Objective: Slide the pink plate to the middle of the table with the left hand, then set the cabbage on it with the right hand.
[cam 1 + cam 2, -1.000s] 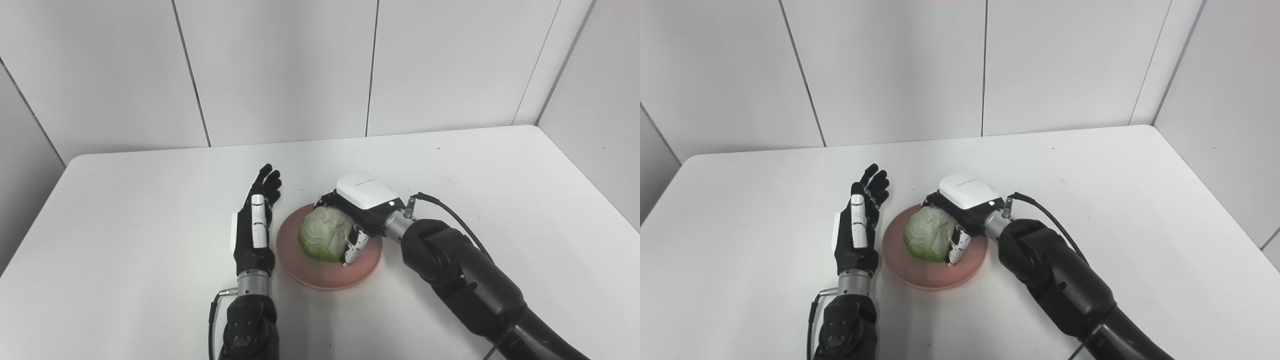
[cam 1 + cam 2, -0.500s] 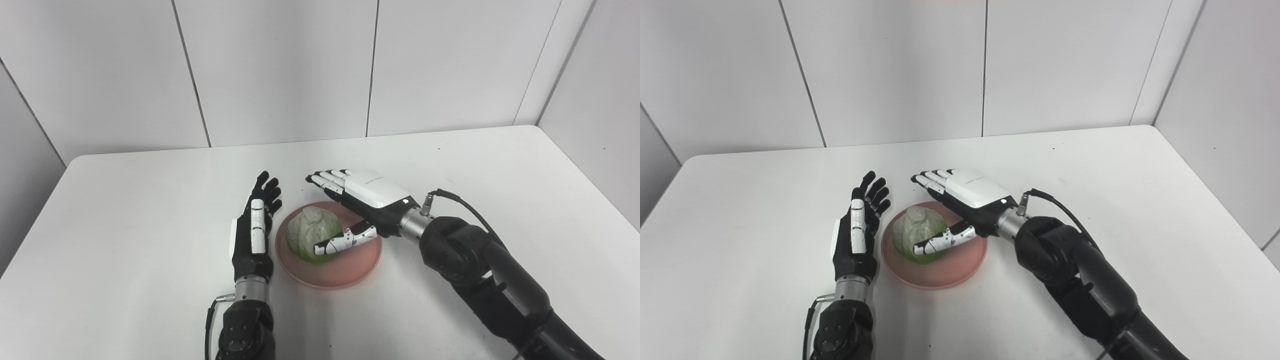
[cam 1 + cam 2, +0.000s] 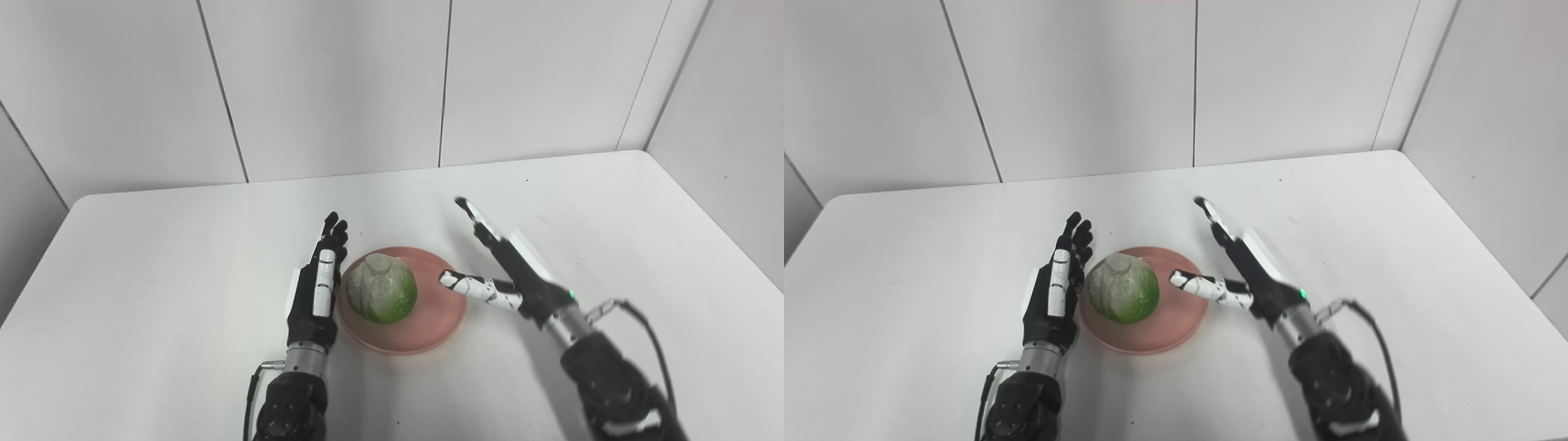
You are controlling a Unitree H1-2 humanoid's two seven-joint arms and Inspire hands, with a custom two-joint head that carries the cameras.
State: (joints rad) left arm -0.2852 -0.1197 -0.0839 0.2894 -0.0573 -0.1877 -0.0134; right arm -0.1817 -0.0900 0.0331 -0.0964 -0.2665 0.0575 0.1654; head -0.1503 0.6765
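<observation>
White table (image 3: 153, 257) carries the scene: left hand (image 3: 315, 288), fingers straight and empty, just beside the pink plate (image 3: 441, 309) near the middle; cabbage (image 3: 383, 289) rests on it; right hand (image 3: 511, 269), fingers spread, holds nothing. Both steps look done.

right robot hand (image 3: 514, 269) off cabbage (image 3: 383, 288)

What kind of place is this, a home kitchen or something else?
Probably a robot test booth, not a kitchen: a bare white table stands enclosed by plain white wall panels, and the only things on it are a pink plate and a cabbage between the two open hands.
</observation>
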